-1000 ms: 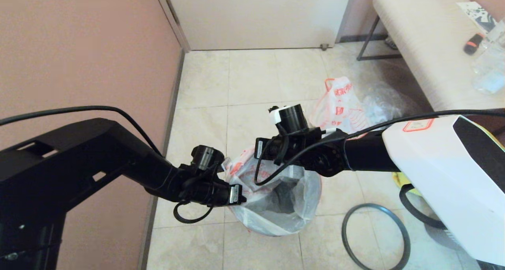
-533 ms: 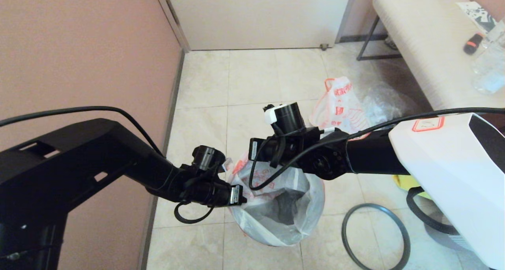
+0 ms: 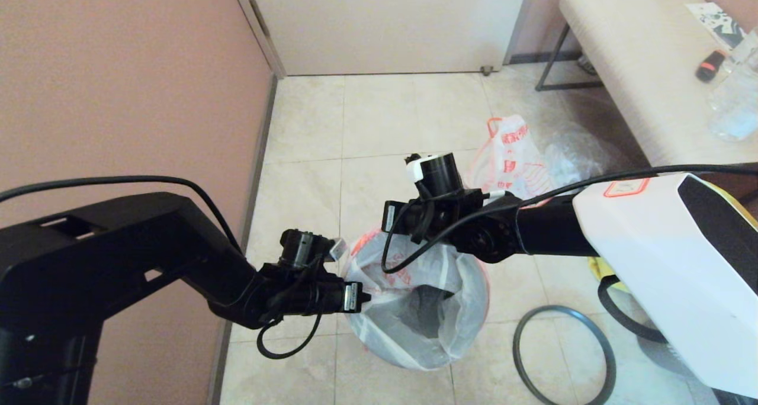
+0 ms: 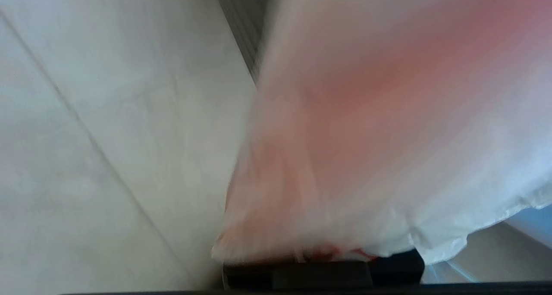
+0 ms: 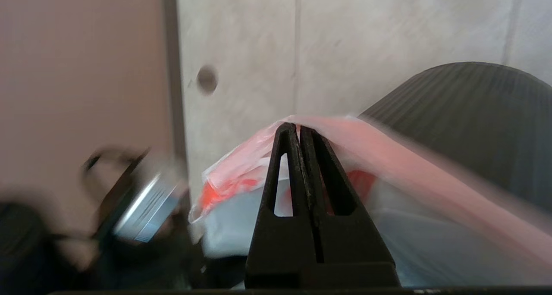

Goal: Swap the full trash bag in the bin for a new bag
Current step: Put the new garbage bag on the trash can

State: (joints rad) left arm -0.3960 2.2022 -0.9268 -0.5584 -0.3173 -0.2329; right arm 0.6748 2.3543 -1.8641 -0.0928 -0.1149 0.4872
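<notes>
Right gripper (image 5: 298,129) pinched shut on the new bag's (image 3: 414,310) pink rim over the bin (image 5: 474,127); left gripper (image 3: 361,295) holds the opposite edge, its fingers hidden.

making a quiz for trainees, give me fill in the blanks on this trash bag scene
1. The new bag is draped over the mouth of the black ____.
2. The right gripper is shut on the bag's ____ band.
3. The grey ring lies on the ____.
4. The full trash bag stands near the ____.

Missing words: bin; pink; floor; bench
</notes>
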